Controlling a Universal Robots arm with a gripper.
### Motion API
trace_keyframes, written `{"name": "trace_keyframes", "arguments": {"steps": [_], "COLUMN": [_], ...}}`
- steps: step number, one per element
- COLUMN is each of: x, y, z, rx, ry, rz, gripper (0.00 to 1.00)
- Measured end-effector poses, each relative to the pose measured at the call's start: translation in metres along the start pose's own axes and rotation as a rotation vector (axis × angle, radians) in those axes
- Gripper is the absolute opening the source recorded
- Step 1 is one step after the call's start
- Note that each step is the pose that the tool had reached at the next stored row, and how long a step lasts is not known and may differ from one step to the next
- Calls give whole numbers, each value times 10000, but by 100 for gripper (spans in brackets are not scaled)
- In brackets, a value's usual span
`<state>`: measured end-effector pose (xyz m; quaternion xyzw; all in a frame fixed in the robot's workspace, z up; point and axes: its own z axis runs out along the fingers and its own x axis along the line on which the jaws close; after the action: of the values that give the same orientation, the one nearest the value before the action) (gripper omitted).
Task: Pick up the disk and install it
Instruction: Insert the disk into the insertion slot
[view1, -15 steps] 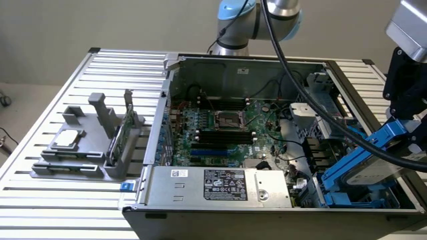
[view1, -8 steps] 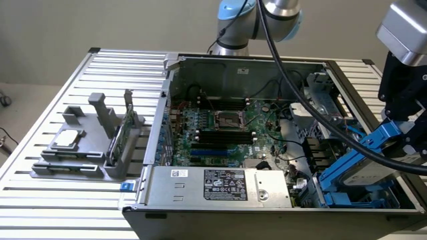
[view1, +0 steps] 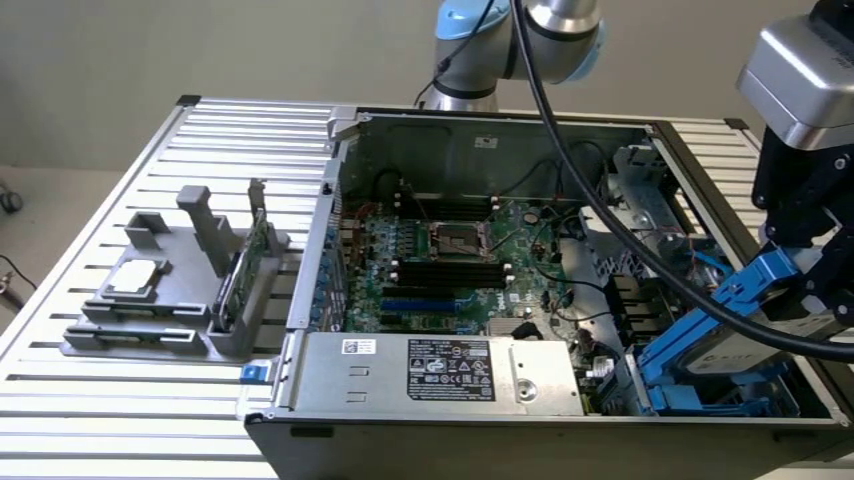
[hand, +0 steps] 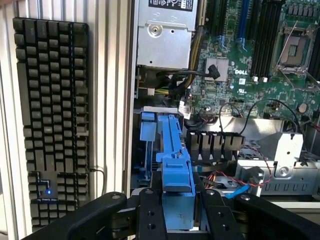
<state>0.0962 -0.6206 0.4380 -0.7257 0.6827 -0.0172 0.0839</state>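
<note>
The disk (view1: 731, 345) is a silver-grey drive framed by blue rails. It hangs tilted, one end down, over the open computer case (view1: 400, 140) at the exterior view's right. My gripper (view1: 807, 285) is shut on its upper end. In the wrist view my black fingers (hand: 152, 215) clamp the blue carrier (hand: 176, 165) from both sides, edge-on. Below it lies the blue drive bay (view1: 707, 398), which also appears in the wrist view (hand: 147, 131). The drive's label is partly hidden.
A grey holder (view1: 147, 335) at the exterior view's left carries a small silver processor (view1: 134, 278) and a green circuit card (view1: 243, 270). The case holds the motherboard (view1: 454, 255) and power supply (view1: 434, 372). A black keyboard (hand: 50, 115) lies beside the case. The arm's black cable (view1: 607, 210) crosses over the case.
</note>
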Motion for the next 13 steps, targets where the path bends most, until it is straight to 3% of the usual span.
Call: {"name": "trace_keyframes", "arguments": {"steps": [13], "x": [-17], "y": [82], "z": [44], "rx": [205], "ry": [11], "rz": [-20], "gripper": [33]}}
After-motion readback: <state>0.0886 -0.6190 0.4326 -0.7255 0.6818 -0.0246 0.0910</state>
